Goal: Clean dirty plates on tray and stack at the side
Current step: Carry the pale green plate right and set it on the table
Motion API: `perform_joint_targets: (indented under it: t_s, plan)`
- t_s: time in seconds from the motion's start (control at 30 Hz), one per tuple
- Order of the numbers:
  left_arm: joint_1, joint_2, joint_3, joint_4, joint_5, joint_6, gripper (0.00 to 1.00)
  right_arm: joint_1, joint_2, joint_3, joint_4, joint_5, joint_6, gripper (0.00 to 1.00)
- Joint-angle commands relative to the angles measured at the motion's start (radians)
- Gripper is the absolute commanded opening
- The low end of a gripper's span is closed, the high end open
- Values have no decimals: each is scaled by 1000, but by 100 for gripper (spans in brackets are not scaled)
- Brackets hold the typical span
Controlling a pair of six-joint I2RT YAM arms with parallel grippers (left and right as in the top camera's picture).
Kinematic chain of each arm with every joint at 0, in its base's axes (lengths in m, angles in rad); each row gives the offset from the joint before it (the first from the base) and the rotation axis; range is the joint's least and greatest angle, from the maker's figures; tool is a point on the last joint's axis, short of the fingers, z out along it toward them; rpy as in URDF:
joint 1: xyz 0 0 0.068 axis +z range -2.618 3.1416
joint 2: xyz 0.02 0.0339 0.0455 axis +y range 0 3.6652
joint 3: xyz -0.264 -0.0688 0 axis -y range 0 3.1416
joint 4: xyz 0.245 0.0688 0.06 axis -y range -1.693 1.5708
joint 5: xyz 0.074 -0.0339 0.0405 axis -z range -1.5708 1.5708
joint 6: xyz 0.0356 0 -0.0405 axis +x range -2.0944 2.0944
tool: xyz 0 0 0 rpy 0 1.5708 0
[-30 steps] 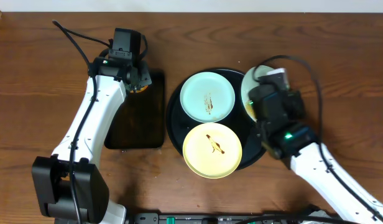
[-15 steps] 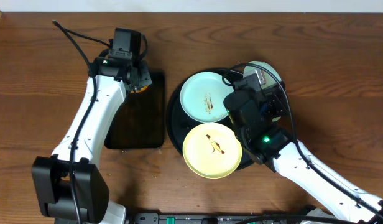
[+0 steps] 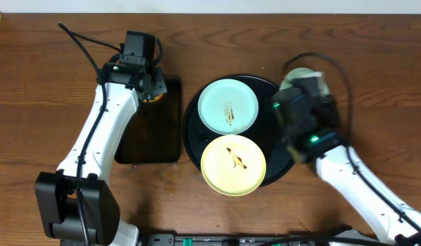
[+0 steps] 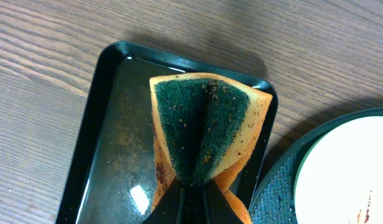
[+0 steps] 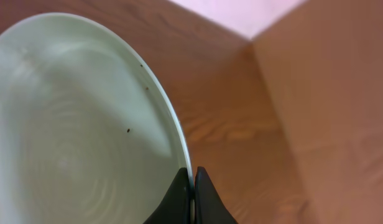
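A mint-green plate [image 3: 228,106] and a pale yellow plate [image 3: 233,165], both with brown smears, lie on the round black tray [image 3: 191,133]. My right gripper [image 3: 303,92] is at the tray's right edge, shut on the rim of a second mint-green plate [image 3: 294,75], mostly hidden under the wrist. In the right wrist view the jaws [image 5: 193,182] pinch that plate's [image 5: 73,124] rim, with the plate tilted above the wood. My left gripper [image 4: 191,198] is shut on a folded orange sponge [image 4: 201,127], green scouring side up, over the small rectangular tray [image 4: 104,124].
The small black rectangular tray [image 3: 147,126] lies left of the round tray, its bottom wet. The round tray's rim [image 4: 285,180] and the mint plate [image 4: 347,168] show at the lower right of the left wrist view. Bare wooden table [image 3: 374,89] lies right of the round tray.
My right arm swung left over the tray, then back right, carrying the second mint-green plate toward the tray's right edge. The left arm and sponge have not moved.
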Motion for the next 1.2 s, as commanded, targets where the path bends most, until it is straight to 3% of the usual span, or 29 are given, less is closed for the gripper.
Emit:
perform_joint_targets:
  t_s: [0.0,0.33,0.67,0.8,0.93,0.97,1.17]
  plan:
    - [4,-13,7,-5,-5,9,7,-139,-11,19,0,-156,128,1]
    - [4,-13,7,-5,-5,9,7,-557,-11,18,-64,-432,298,1]
    - [4,-13,7,-14,-5,9,7,-836,140,18,-11,-634,307,1]
    - [4,-13,7,-15,-5,9,7,-870,191,18,7,-698,307,4]
    - [4,-13,7,-15,-5,9,7,-871,180,20,16,-703,306,25]
    - [4,-13,7,-15,-5,9,8,-868,172,20,21,-720,296,27]
    - [3,-13,7,-10,55,10,7,-809,90,21,81,-1076,176,33]
